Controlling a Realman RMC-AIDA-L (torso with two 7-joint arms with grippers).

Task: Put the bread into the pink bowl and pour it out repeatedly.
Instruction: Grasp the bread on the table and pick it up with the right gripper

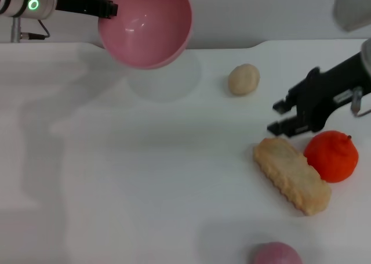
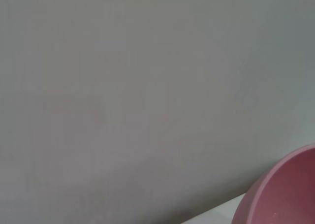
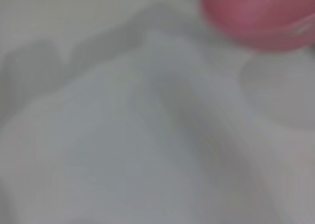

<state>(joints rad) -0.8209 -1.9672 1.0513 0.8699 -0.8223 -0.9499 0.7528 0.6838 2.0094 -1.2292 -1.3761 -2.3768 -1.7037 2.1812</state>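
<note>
The pink bowl (image 1: 148, 23) hangs tilted above the table's far left, its inside facing me and empty. My left gripper (image 1: 107, 10) is shut on its rim. Part of the bowl (image 2: 283, 194) shows in the left wrist view, and the bowl (image 3: 256, 12) also appears in the right wrist view. The bread (image 1: 291, 174) lies on the table at the right with its plain tan side up. My right gripper (image 1: 277, 117) is open just beyond the bread's far end, holding nothing.
An orange fruit (image 1: 331, 155) sits right beside the bread, under the right arm. A small beige bun (image 1: 243, 79) lies farther back. A small pink rounded object (image 1: 276, 254) pokes in at the near edge. The white table (image 1: 145, 177) spreads across the left and middle.
</note>
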